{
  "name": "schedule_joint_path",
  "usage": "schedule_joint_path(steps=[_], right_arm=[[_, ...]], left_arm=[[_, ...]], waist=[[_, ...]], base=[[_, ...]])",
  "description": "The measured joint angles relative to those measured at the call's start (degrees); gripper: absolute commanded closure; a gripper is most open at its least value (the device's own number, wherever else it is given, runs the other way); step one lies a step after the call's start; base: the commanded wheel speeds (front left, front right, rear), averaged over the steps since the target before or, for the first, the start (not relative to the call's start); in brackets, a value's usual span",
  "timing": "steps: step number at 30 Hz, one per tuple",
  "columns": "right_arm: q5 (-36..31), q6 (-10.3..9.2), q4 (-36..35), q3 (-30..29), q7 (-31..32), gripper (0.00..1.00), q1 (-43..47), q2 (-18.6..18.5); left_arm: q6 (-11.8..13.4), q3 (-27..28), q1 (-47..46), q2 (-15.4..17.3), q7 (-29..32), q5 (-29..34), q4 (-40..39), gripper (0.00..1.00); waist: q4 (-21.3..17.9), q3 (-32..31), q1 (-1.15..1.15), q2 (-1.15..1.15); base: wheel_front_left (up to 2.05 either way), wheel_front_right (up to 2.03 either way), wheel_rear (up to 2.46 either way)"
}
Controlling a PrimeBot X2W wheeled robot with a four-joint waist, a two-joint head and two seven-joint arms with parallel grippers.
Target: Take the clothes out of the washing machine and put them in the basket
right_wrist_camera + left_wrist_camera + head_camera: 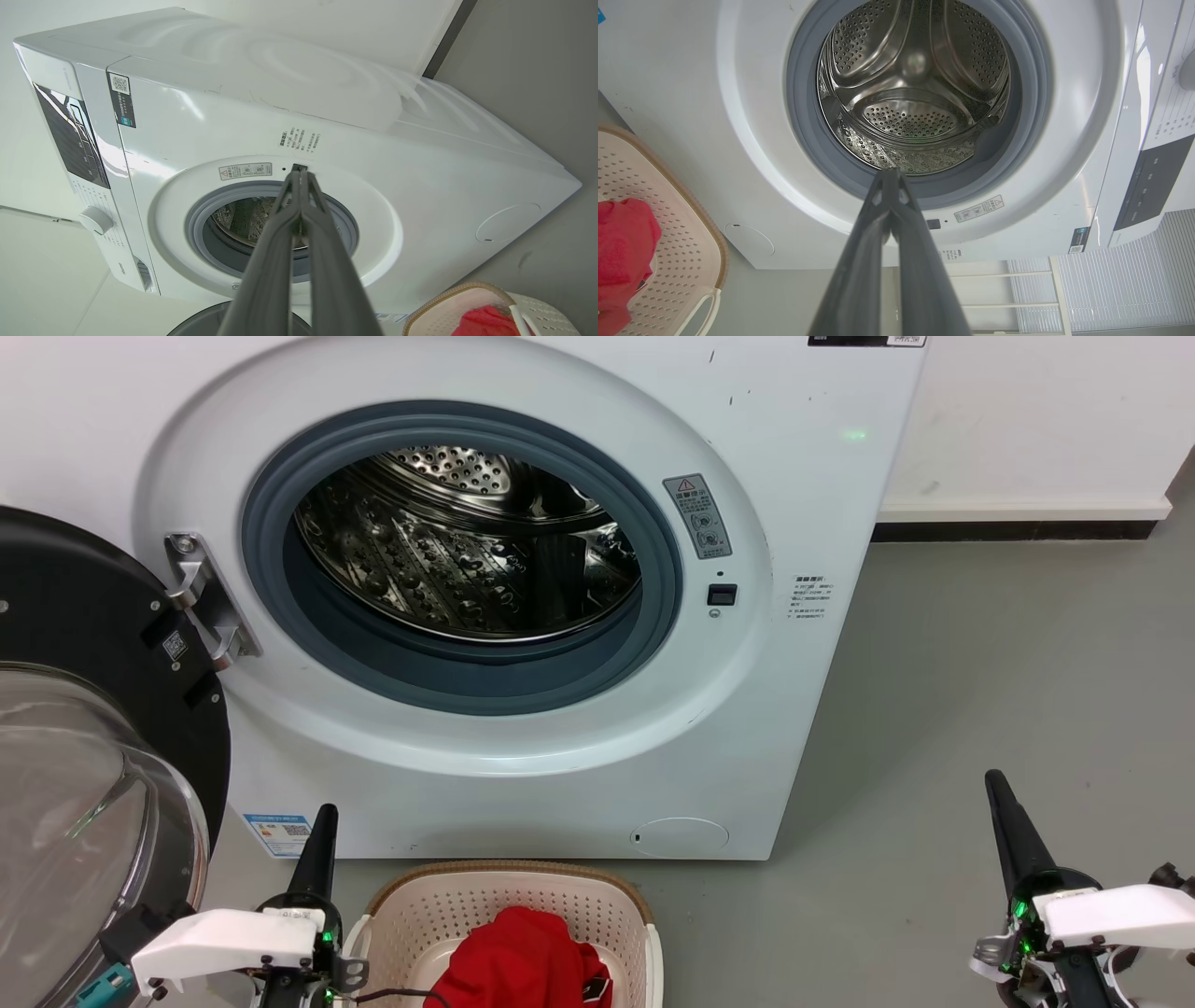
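Note:
The white washing machine [803, 504] stands in front of me with its porthole open. Its steel drum [467, 541] shows bare metal and no fabric, as does the drum [915, 98] in the left wrist view. Red clothes [523, 957] lie bunched in the cream basket [411, 905] on the floor below the machine. My left gripper [325, 814] is shut and holds nothing, just left of the basket. My right gripper [995, 782] is shut too, out over the floor at the lower right. Both wrist views show fingertips pressed together, the left gripper [891, 173] and the right gripper [299, 173].
The black-rimmed glass door [84, 784] hangs open at the left, close to my left arm. Grey floor [1008, 691] stretches to the right of the machine, up to a white wall with a dark skirting [1018, 530].

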Motion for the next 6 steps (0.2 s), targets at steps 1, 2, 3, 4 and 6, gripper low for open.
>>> schedule_joint_path(steps=[1,2,3,4,6], right_arm=[[0.5,0.0,0.1,-0.1,0.1,1.0,-0.1,0.0],[1.0,0.0,0.2,-0.1,0.3,1.0,-0.3,0.0],[1.5,0.0,0.2,-0.2,0.5,1.0,-0.4,0.0],[1.9,0.0,0.3,-0.2,0.5,1.0,-0.4,0.0],[2.9,0.0,0.5,-0.4,0.8,1.0,-0.4,0.0]], left_arm=[[0.0,0.0,-0.2,0.0,0.1,-0.5,0.0,1.0],[0.0,0.1,-0.3,0.0,0.2,-0.9,0.1,1.0],[-0.1,0.1,-0.4,0.0,0.4,-1.4,0.1,1.0],[-0.1,0.1,-0.5,0.0,0.5,-1.9,0.2,1.0],[-0.4,0.2,-0.6,0.0,0.7,-3.0,0.3,1.0]], waist=[[0.0,0.0,0.0,0.0],[0.0,0.0,0.0,0.0],[0.0,0.0,0.0,0.0],[0.1,0.1,0.0,0.0],[0.1,0.1,0.0,0.0]], base=[[0.0,0.0,0.0],[0.0,0.0,0.0],[0.0,0.0,0.0],[0.0,0.0,0.0],[0.0,0.0,0.0]])
